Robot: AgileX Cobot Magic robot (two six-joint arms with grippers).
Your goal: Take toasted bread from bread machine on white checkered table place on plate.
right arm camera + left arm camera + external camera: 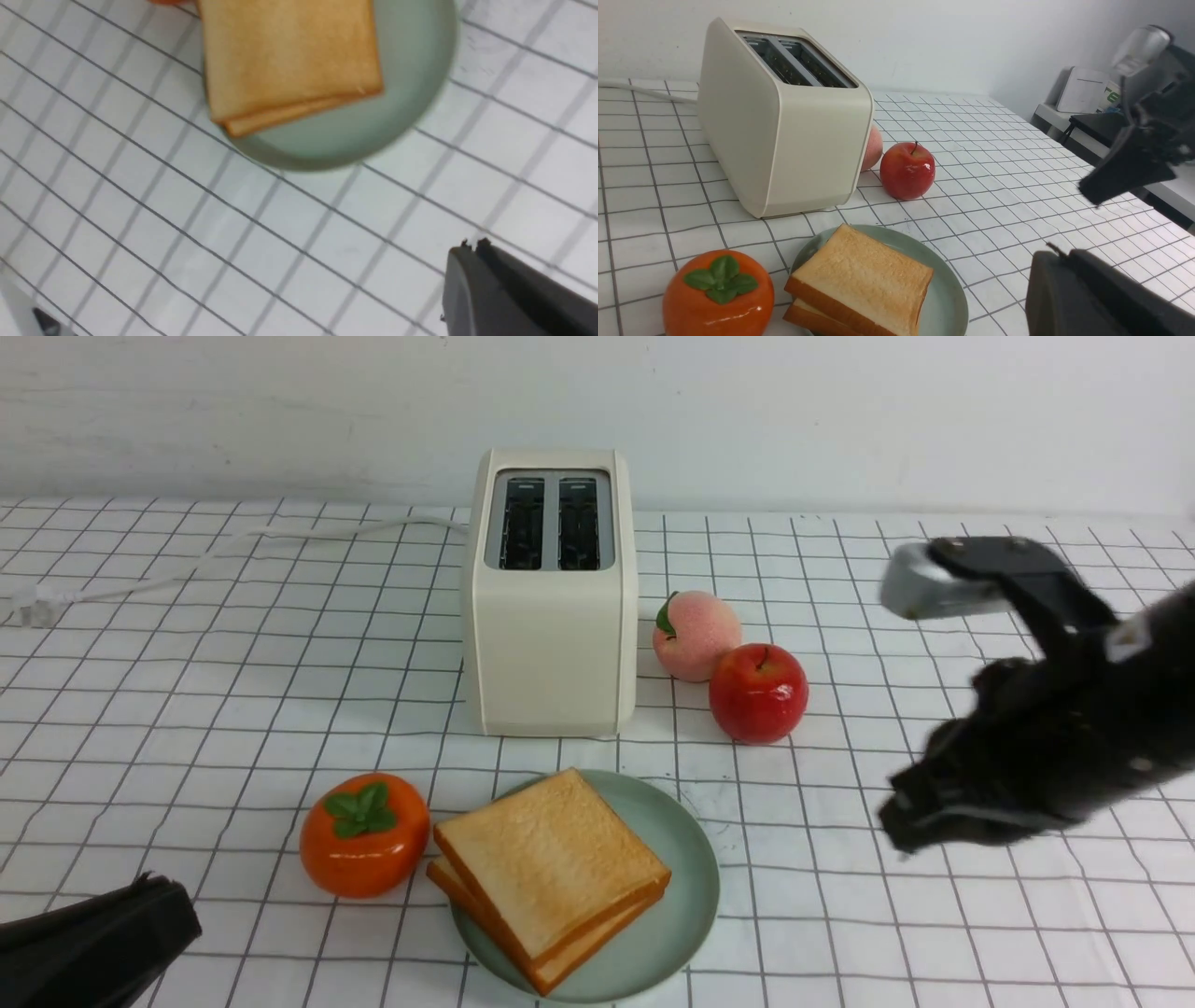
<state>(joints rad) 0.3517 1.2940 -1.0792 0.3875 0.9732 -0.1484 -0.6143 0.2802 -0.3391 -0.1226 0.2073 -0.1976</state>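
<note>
One persimmon [364, 835] sits just beside the plate [686, 887].

Item one: persimmon [364, 835], glossy orange with a green leaf cap on top, upright, near the jaws of the left gripper [173, 915], to their right and a little farther out. Item two: red apple [758, 693], shiny, short stem, to the left of the jaws of the right gripper [896, 821] and farther out. Item three: peach [695, 635], pale pink, green leaf, just beside the apple on the side away from those jaws.
</note>
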